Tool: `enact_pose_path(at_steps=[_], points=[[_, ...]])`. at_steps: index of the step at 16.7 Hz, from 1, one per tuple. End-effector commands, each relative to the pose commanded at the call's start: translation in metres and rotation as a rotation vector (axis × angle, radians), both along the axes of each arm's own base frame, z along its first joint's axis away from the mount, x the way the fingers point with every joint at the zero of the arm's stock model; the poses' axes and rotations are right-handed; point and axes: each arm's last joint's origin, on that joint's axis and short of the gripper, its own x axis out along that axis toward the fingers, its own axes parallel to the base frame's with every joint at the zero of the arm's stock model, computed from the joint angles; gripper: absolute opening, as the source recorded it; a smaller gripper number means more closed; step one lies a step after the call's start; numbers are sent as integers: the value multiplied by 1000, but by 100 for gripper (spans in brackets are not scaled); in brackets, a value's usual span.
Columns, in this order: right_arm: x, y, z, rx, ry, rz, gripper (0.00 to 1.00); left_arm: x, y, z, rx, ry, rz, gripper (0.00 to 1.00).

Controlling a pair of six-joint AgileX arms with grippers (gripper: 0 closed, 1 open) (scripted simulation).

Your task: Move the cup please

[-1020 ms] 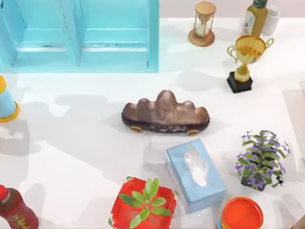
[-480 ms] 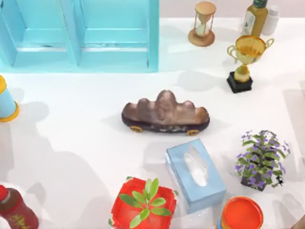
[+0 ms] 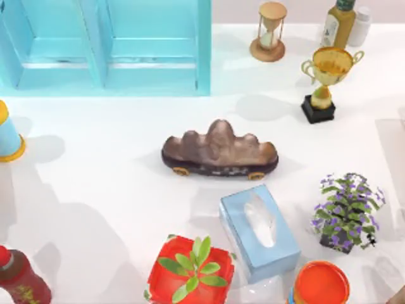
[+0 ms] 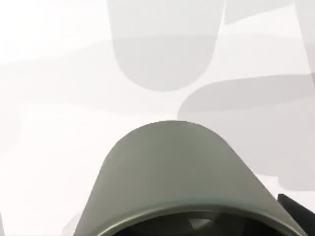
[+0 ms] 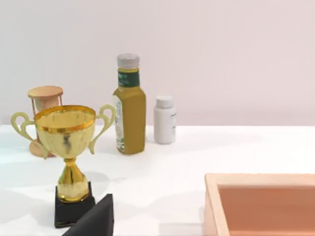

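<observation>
The cup [image 4: 172,172], a plain olive-grey tumbler with a dark inside, sits very close in the left wrist view. It hangs over the white table, and its rounded shadow [image 4: 162,59] lies apart from it. My left gripper is shut on the cup, with one dark finger [image 4: 297,210] showing beside the rim. A dark part of my right gripper [image 5: 93,221] shows in the right wrist view, near the golden trophy [image 5: 66,142].
The top view shows a blue cabinet [image 3: 107,44], a light blue cone cup [image 3: 7,136], a rock ornament [image 3: 218,152], a tissue box [image 3: 259,231], a red-potted plant [image 3: 190,269], a purple flower pot [image 3: 347,212] and an orange lid [image 3: 321,283]. A wooden box [image 5: 261,204] is near the right arm.
The arm shadows on the left half of the table have slid toward the left and front edges. None of the things standing on the table has moved.
</observation>
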Motion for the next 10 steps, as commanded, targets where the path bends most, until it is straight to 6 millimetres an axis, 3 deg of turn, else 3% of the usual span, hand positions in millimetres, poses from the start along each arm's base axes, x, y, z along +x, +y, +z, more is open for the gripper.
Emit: enact_pose_path(at_steps=[3, 6, 10], points=[[0, 0, 0, 0, 0, 0, 100, -7, 11, -27, 14, 42, 45, 0], [0, 0, 0, 0, 0, 0, 100, -5, 7, -53, 5, 64, 25, 0], [0, 0, 0, 0, 0, 0, 100, 2, 0, -59, -16, 3, -25, 0]])
